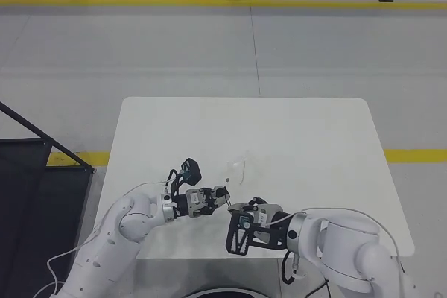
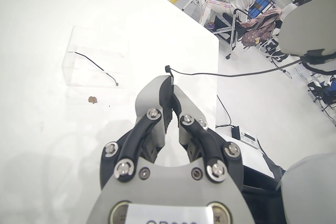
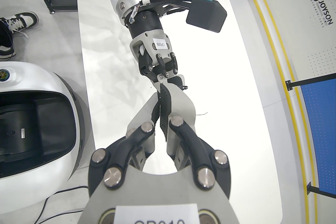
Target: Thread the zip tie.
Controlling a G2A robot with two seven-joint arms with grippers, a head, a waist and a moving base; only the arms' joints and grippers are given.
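Above the desk's (image 1: 305, 134) near edge, the left tool (image 2: 172, 89) grips the black zip tie (image 2: 167, 68) just below its head. The right tool (image 3: 160, 99), meeting it tip to tip, is clenched too, apparently pinching the strap.

Left claw (image 2: 171, 85) grips black zip tie (image 2: 210, 74) just below its head.

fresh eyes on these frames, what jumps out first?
Both grippers meet tip to tip over the front of the table. The left gripper is shut on a black zip tie, head poking past its fingertips, and the right gripper is shut beside it. Farther out, a clear box holds a second tie.
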